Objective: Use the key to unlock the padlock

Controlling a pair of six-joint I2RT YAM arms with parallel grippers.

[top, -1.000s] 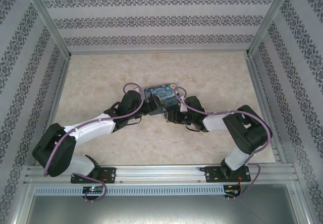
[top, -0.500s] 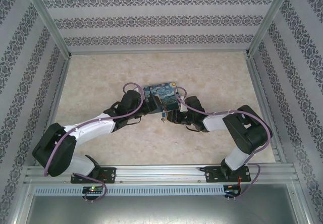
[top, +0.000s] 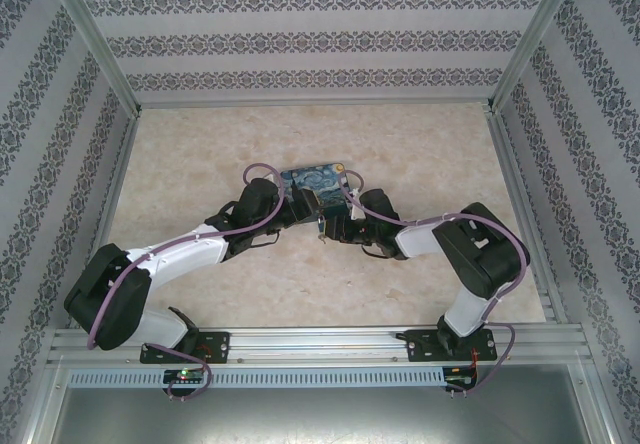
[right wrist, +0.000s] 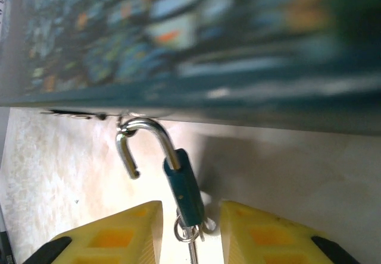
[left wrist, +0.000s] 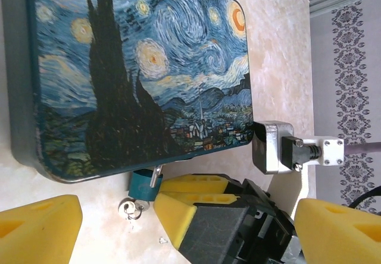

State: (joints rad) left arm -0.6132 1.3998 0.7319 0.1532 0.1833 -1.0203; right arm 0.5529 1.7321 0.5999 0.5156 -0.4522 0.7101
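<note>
**A:** Why does the right gripper (right wrist: 190,209) crouch at the 6 o'clock edge of the flat dark-blue box (left wrist: 149,68) printed with a starry night?

**B:** To work the tiny teal-bodied padlock (right wrist: 183,188) with the thin silvery shackle, which hangs from the hasp there. Its yellow foam pads (right wrist: 119,235) stand parted on either side of the lock body, with a sliver of gap on each flank. So that hand is released and grasps nothing. The small dull-metal key (right wrist: 191,243) on its ring sits in the bottom of the padlock, between those pads.

**A:** And the shackle?

**B:** In the right wrist view one leg is out of the body, swung toward 9 o'clock. I judge the lock undone, though it is hooked in the hasp.

**A:** The left gripper (top: 288,210)?

**B:** It comes in from 8 o'clock, spread wide and empty, probably to brace the box against sliding. Whether it touches, I cannot tell.

**A:** And farther out?

**B:** A pale beige marbled table (top: 420,144), with walls (top: 320,44) of grey striped damask paper at 9, 12 and 3 o'clock, set between aluminium posts (top: 95,42).
</note>
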